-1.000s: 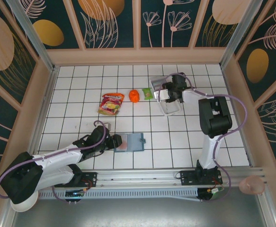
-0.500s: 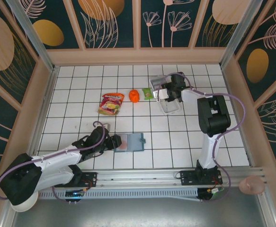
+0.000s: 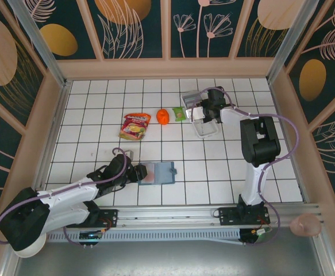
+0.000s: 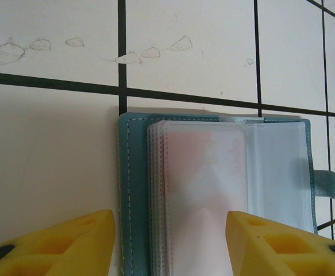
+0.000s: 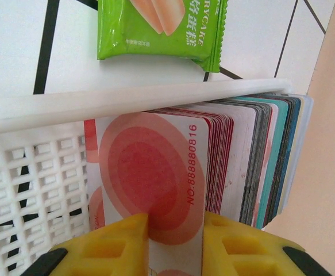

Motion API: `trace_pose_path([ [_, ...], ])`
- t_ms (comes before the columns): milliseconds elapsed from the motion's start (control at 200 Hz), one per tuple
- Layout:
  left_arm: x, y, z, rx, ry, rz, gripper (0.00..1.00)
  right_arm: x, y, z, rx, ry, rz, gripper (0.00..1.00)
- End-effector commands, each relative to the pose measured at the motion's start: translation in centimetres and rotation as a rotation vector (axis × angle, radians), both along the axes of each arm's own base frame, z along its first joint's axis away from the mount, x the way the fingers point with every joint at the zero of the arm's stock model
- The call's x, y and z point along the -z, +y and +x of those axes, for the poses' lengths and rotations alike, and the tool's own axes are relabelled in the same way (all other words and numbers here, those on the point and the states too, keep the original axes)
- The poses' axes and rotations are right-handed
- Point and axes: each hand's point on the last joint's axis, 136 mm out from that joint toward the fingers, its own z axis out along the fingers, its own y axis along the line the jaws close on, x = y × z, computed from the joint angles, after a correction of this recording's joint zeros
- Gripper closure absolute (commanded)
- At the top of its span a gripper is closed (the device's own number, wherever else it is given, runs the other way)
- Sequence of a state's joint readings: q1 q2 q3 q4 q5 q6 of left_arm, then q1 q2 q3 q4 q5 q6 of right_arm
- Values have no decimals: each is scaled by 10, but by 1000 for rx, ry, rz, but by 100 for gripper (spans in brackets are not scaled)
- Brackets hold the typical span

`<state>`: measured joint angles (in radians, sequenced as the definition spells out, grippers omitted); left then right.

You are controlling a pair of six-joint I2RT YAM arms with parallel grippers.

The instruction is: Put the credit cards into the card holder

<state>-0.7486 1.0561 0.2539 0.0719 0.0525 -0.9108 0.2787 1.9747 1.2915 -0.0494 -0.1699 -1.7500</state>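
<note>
From above, can see the card holder [image 3: 158, 172] lying open and flat on the white tiled floor [image 3: 98, 103], just in front of the left arm and near the front edge. Find the left gripper [image 3: 138, 173] right at its left side, low over the tiles. In the left wrist view, see the jaws released and standing apart, with one yellow finger [image 4: 58, 244] over the bare tile beside the teal border and the other over the clear plastic pockets, clamping nothing. Inside the front pocket, can make out a pale pink shape, but cannot tell if it is a card. Well apart from there, at the back right of the floor, find the white basket [image 3: 208, 133] with the right gripper [image 3: 200, 113] reaching into its back part. In the right wrist view, see the credit cards [image 5: 236, 155] standing on edge in a tight row against the rim of the basket, the front one whitish with big red circles and a printed number. See the two yellow fingers [image 5: 107, 247] close together, one on each side of the lower part of this front card. Cannot tell whether already pinching it or only near to it. Just beside the basket, on the other side of its rim, see a green snack packet [image 5: 156, 29] flat on the tiles. More to the left, see a small orange thing [image 3: 162, 117] and a red and yellow snack bag [image 3: 135, 125]
</note>
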Motion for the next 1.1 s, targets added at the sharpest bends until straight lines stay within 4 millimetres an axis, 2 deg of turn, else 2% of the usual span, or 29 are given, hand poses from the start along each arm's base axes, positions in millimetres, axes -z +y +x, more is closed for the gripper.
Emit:
trace_pose_path([
  [0, 1, -1, -4, 3, 5, -17, 46, -20, -1, 5, 1, -62, -10, 75],
  [250, 1, -1, -4, 6, 0, -17, 46, -16, -4, -12, 1, -11, -17, 77],
  [405, 2, 0, -5, 4, -3, -22, 46, -7, -4, -29, 4, 66, -32, 85],
  [465, 2, 1, -5, 3, -3, -23, 46, -3, -4, -37, 1, 102, -40, 91],
  [676, 2, 0, -5, 11, -7, -23, 46, -2, -1, -55, 6, 165, -52, 97],
  [881, 1, -1, -6, 20, -9, -27, 46, -3, -3, -62, 15, 185, -56, 95],
  [971, 0, 1, -7, 16, -14, -27, 46, -8, -3, -60, 23, 172, -44, 89],
  [1091, -1, 1, -7, 13, -18, -31, 46, -14, -4, -52, 32, 137, -40, 88],
])
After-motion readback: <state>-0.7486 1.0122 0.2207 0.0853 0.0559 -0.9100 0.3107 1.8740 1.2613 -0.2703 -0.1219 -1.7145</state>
